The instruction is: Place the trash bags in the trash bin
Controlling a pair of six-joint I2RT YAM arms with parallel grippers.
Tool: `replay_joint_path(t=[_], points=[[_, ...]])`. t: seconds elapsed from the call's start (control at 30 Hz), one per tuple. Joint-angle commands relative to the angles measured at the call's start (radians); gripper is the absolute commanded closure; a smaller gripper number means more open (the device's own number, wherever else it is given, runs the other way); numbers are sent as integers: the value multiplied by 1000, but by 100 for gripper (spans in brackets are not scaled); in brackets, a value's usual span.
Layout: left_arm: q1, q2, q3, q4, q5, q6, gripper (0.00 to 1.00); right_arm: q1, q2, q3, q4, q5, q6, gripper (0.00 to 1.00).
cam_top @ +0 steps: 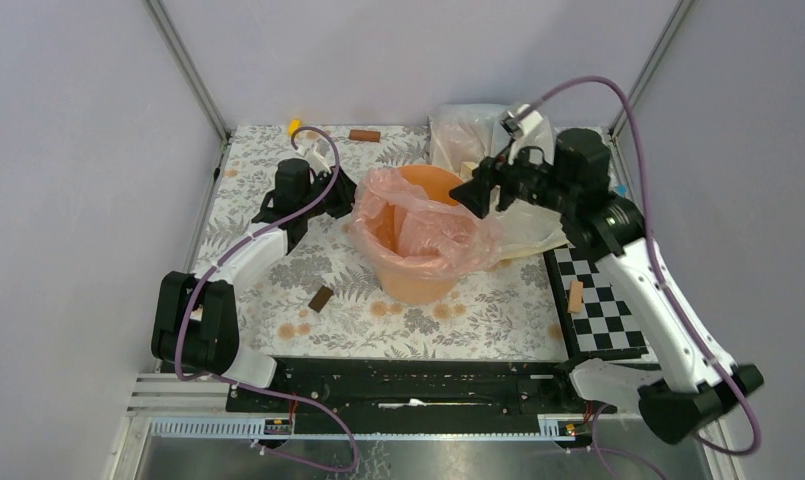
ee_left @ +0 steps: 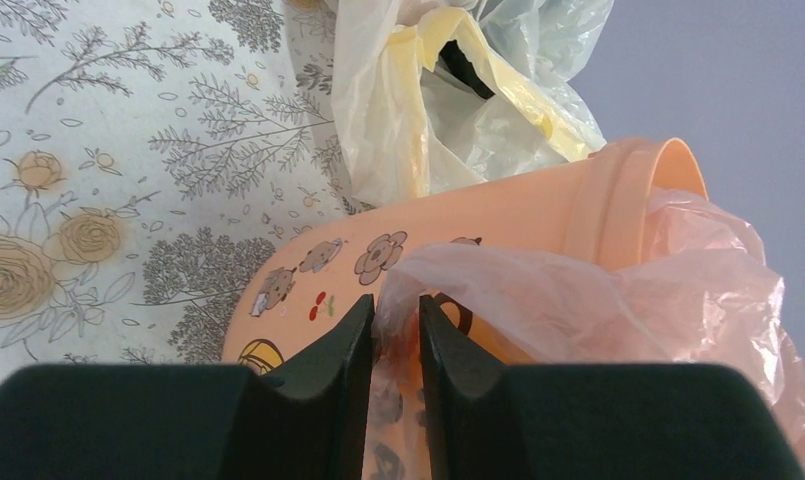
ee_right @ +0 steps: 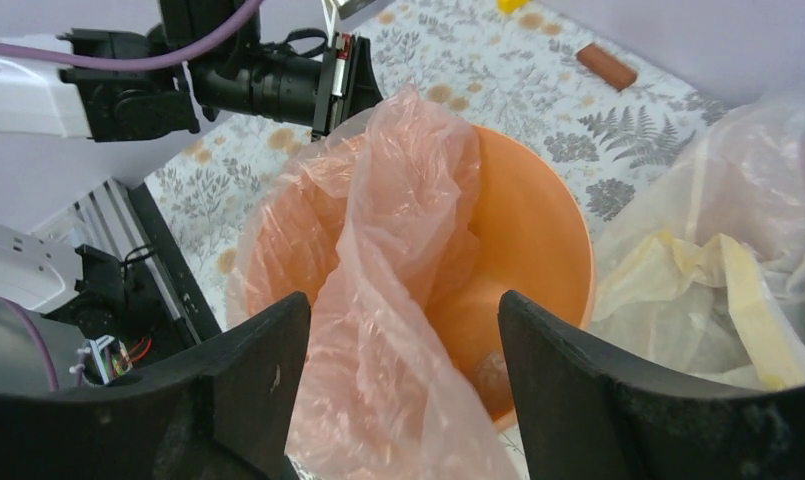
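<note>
The peach-orange trash bin (cam_top: 418, 278) stands upright mid-table, with cartoon prints on its side (ee_left: 378, 255). A pale-pink trash bag (cam_top: 448, 238) is draped over its rim and partly down inside it (ee_right: 398, 200). My left gripper (ee_left: 396, 322) is at the bin's left rim (cam_top: 344, 196), slightly open around a bunched fold of the pink film. My right gripper (ee_right: 403, 325) hovers over the bin's right rim (cam_top: 475, 193). Its jaws stand wide apart, and loose pink film lies between them without being pinched. The bin's inner wall (ee_right: 538, 230) shows bare on the right.
A cream-yellow bag and a clear whitish bag (cam_top: 468, 130) are heaped behind the bin at the right (ee_right: 718, 280). A checkerboard (cam_top: 608, 320) with a wooden block (cam_top: 575, 296) lies front right. A dark block (cam_top: 321, 298) lies front left, and a reddish block (cam_top: 364, 135) sits at the back.
</note>
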Motion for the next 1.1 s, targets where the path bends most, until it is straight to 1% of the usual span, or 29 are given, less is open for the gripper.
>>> replay_joint_path(t=[0.0,0.07,0.1,0.17,0.3,0.37,0.43,0.5,0.53,0.6,0.67,0.83,0.97,1.07], points=[[-5,-5,47,-4,55,-48,75,28,130,142,-50,-114,-109,26],[-6,13,64,-22,70,-63,75,55,192,194,-81,-107,-133,27],[-5,29,88,-63,90,-53,75,71,216,214,-94,-89,-143,28],[-7,65,157,-180,93,12,75,92,246,228,-109,-65,-165,29],[-3,132,258,-314,57,135,76,116,273,204,-103,-53,-158,30],[-8,153,263,-306,48,161,76,127,284,175,-81,-40,-139,31],[-10,164,240,-261,46,172,76,134,300,148,-57,-33,-120,35],[-7,183,251,-267,59,181,75,141,314,132,-50,-32,-104,41],[-8,189,264,-287,64,191,75,143,317,124,-43,-24,-92,46],[-10,183,270,-304,43,208,75,143,311,111,-9,0,-72,60],[-11,176,268,-305,36,208,75,144,301,109,13,27,-59,69],[-17,153,271,-340,12,232,74,144,273,124,7,92,-55,100],[-23,94,267,-364,-63,266,73,144,248,128,4,281,19,100],[-29,55,258,-370,-96,276,73,142,261,140,-38,426,46,100]])
